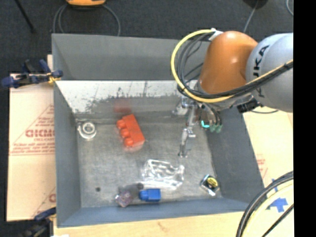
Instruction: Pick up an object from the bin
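The hand (184, 151), its opening impossible to judge, hangs beside the clear crumpled wrapper (163, 174), seemingly mid-approach; next it likely needs lowering onto a target.

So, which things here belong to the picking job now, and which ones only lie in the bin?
In the job: gripper; grey bin; clear crumpled plastic, the thing nearest to the gripper.

Lying about: orange block; clear ring; blue piece; purplish scrap; small black-yellow thing.
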